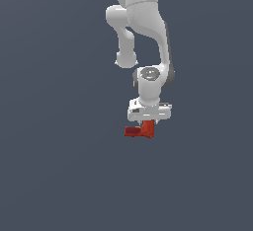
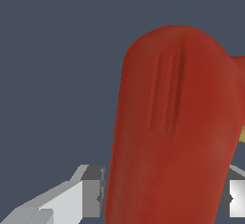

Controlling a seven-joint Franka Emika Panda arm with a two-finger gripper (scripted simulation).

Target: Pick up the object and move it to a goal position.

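Two grey-padded fingers (image 2: 93, 192) are standing open on opposite sides of the red-orange object (image 2: 172, 137), which is filling the wrist view between them. Farther off, the white gripper (image 1: 149, 120) is reaching around that object (image 1: 141, 130) from above, its darker stub pointing toward the exterior view's left, over the plain grey-blue floor (image 1: 49, 175).

plain dark grey-blue surface (image 1: 59, 175)
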